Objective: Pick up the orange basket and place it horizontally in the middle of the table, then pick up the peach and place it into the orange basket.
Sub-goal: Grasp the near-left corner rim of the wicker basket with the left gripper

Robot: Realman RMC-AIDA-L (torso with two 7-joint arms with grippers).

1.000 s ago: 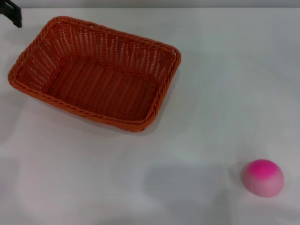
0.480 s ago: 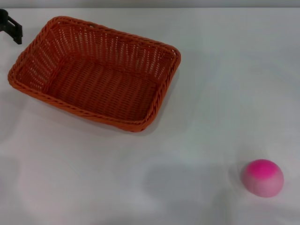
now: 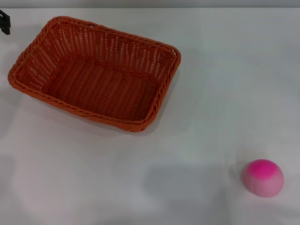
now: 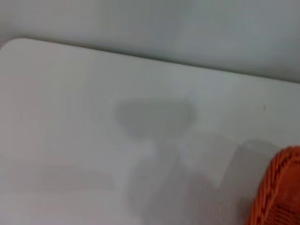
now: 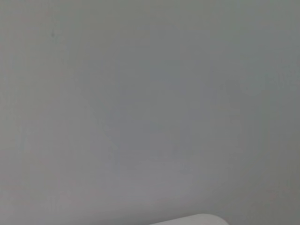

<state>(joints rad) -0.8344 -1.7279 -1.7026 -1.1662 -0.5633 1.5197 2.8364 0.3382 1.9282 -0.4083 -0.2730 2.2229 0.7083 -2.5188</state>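
Note:
The orange basket (image 3: 96, 72) sits on the white table (image 3: 211, 93) in the far left part of the head view, turned at a slant and empty inside. Its rim (image 4: 279, 192) shows at the edge of the left wrist view. The peach (image 3: 263, 177), pink fading to pale, rests on the table near the front right, far from the basket. A dark bit of my left gripper (image 3: 4, 21) pokes in at the far left edge, beyond the basket's far left corner and apart from it. My right gripper is out of view.
The table's far edge runs along the top of the head view. The left wrist view shows a rounded table corner (image 4: 18, 44) with a grey wall behind it. The right wrist view shows a grey surface and, at the bottom edge, a rounded white table corner.
The dark part of my left gripper has drawn back towards the left edge of the head view. Basket and peach have not moved.

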